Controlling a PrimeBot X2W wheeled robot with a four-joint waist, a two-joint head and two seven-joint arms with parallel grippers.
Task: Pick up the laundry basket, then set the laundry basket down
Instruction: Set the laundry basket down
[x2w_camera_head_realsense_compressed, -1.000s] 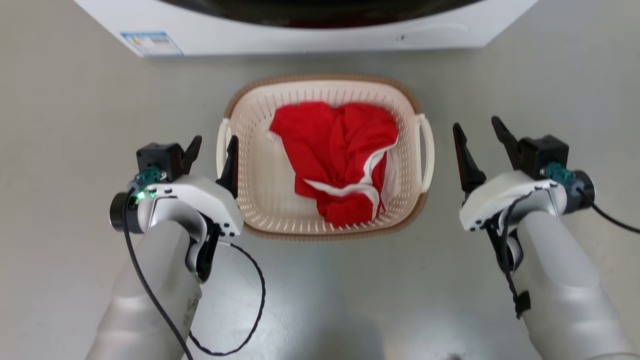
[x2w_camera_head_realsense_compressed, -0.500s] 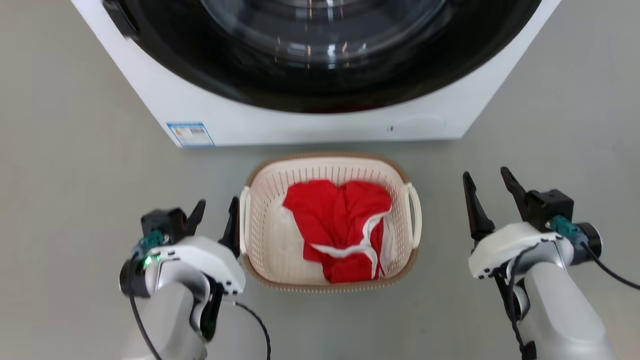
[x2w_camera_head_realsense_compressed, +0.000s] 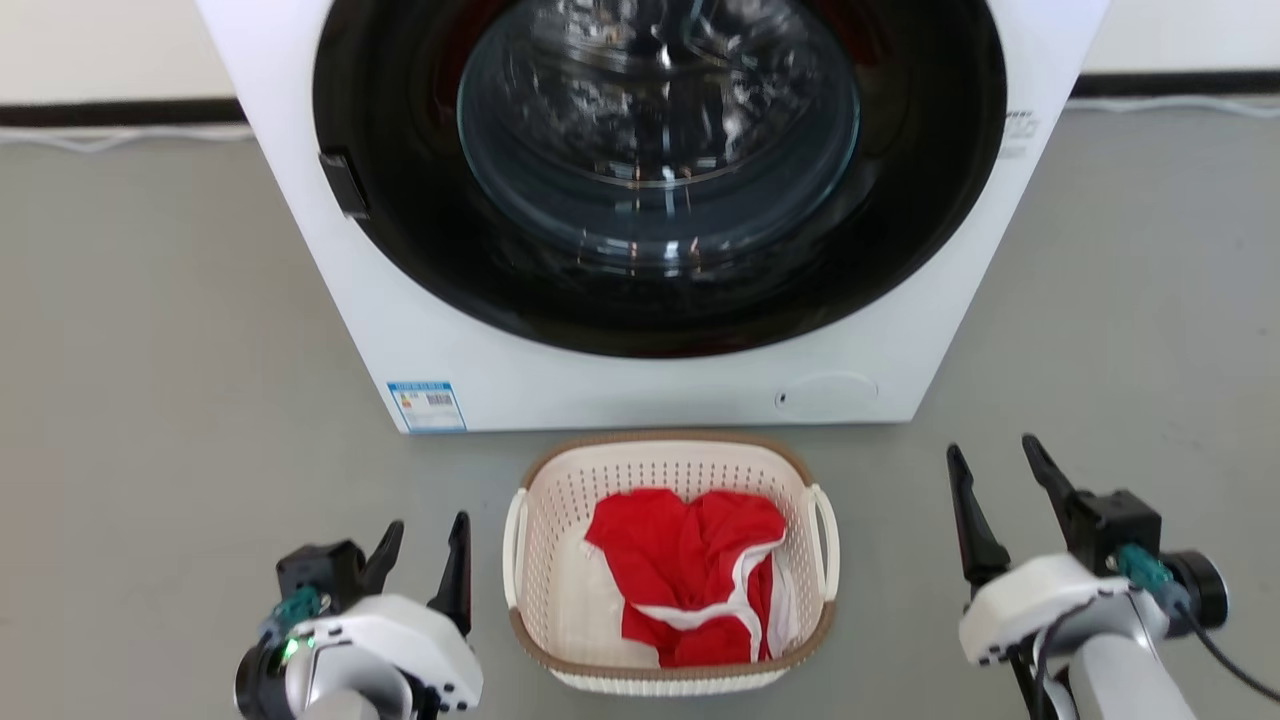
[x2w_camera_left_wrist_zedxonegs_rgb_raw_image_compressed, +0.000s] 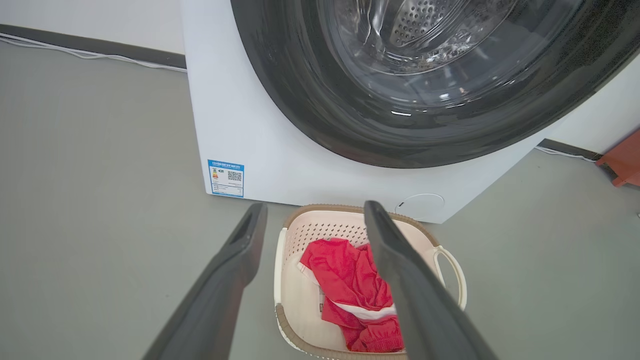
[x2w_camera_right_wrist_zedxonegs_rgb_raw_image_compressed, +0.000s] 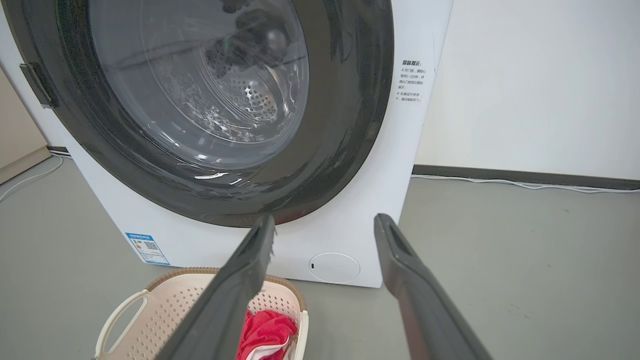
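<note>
The laundry basket (x2w_camera_head_realsense_compressed: 665, 441) sits on the floor (x2w_camera_head_realsense_compressed: 150, 350) just in front of the washing machine (x2w_camera_head_realsense_compressed: 650, 390), with a red garment (x2w_camera_head_realsense_compressed: 690, 560) inside. The left pincer (x2w_camera_head_realsense_compressed: 429, 522) hovers near its left handle without touching. The right pincer (x2w_camera_head_realsense_compressed: 991, 446) hangs farther off its right side. Both gape wide and hold nothing.

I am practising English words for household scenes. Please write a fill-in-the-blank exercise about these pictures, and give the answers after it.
1. The cloth in the laundry basket is mostly ____.
2. The basket has ____ white loop handles.
3. The left gripper and the right gripper both have their jaws ____.
Answers: red; two; open.
</note>
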